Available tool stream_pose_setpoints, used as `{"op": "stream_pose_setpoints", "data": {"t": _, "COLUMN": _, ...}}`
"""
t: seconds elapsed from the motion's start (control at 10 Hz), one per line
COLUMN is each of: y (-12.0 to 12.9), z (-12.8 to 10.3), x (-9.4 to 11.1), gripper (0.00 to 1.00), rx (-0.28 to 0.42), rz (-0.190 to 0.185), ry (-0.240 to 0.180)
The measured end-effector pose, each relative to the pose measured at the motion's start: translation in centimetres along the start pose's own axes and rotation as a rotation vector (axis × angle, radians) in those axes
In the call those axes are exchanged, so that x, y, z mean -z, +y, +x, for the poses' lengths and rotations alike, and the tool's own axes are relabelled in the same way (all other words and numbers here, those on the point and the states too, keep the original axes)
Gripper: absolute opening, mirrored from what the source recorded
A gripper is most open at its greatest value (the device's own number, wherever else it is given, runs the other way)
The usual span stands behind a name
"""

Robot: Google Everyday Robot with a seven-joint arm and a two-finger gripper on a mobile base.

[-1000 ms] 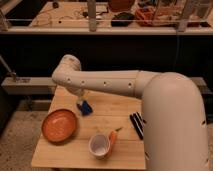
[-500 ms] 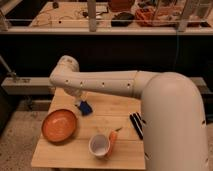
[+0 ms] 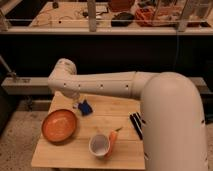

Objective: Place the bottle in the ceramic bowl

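The orange ceramic bowl (image 3: 59, 125) sits on the left part of the wooden table (image 3: 120, 117). My gripper (image 3: 78, 103) hangs below the white arm's bend, well above the table and a little right of the bowl's far rim. It is shut, and a small whitish piece, the bottle (image 3: 76, 105), shows at its tip. The arm hides most of the gripper and the bottle.
A blue object (image 3: 86, 107) lies right beside the gripper. A white cup (image 3: 99, 145) stands near the front edge with an orange carrot-like item (image 3: 112, 140) leaning on it. Dark pens (image 3: 136, 125) lie to the right. My arm's large white body (image 3: 172, 125) fills the right side.
The arm's bend and the gripper have shifted slightly left, toward the bowl. The bowl, cup and other items have not moved.
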Motion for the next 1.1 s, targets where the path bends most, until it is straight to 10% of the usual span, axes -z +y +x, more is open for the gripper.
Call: {"op": "stream_pose_setpoints", "data": {"t": 1.1, "y": -1.1, "z": -3.0, "x": -0.8, "gripper": 0.03, "rx": 0.07, "rz": 0.029, "ry": 0.021}}
